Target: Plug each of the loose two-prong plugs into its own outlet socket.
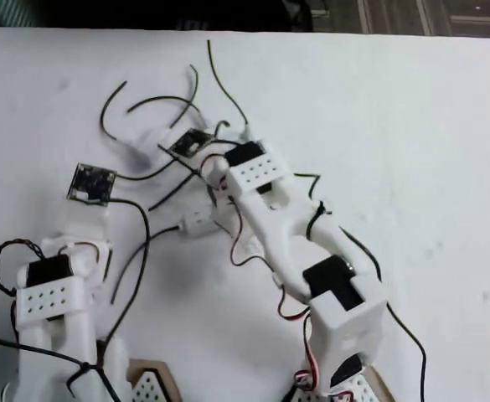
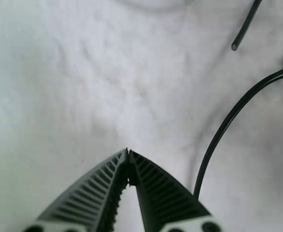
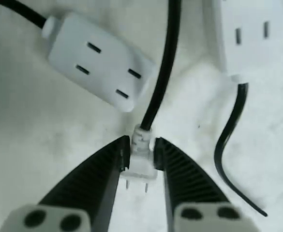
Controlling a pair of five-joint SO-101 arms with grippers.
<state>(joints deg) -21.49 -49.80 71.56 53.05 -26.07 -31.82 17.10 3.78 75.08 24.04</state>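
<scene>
Progress: no plug seated yet, and every slot that shows is empty.
Plug (image 3: 140,170): one, white, on a black cord, just beside the nearer outlet with its prongs pointing away from it.
Right hand (image 3: 141,141): clamped on the plug.
Left hand (image 2: 128,154): closed on nothing, over bare tabletop (image 2: 59,87).
Outlets: two, one with four slots (image 3: 98,62) and another (image 3: 250,34) partly out of frame.
Left to do: turn the plug and push it in, then do any others.
</scene>
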